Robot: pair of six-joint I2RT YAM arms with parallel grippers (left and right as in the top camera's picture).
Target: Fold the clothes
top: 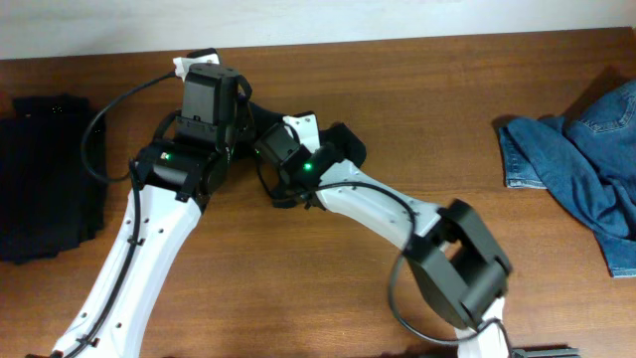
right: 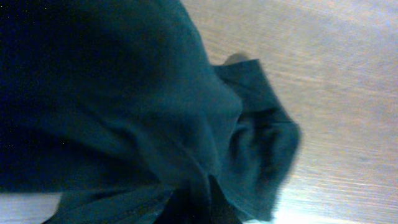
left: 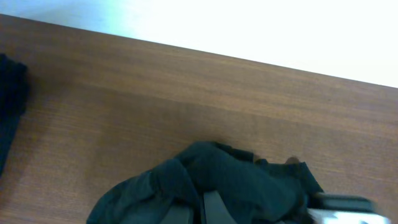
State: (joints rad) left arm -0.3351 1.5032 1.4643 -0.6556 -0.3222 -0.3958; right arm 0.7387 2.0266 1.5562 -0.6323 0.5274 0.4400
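Observation:
A crumpled black garment point(top: 344, 141) lies at the middle back of the table, mostly hidden under both wrists in the overhead view. My left gripper point(left: 214, 210) is shut on a bunched fold of the garment point(left: 211, 177), with cloth heaped over its fingers. My right gripper point(right: 210, 204) is shut too, pinching the same black cloth point(right: 112, 93), which fills most of its view; its dark fingertips barely show. More black clothes point(top: 40, 179) sit in a pile at the table's left edge.
Blue denim clothing point(top: 586, 149) lies crumpled at the right edge. The two arms come close together near the middle, and part of the right arm point(left: 345, 208) shows beside the left gripper. Bare wood point(top: 427, 89) surrounds the garment.

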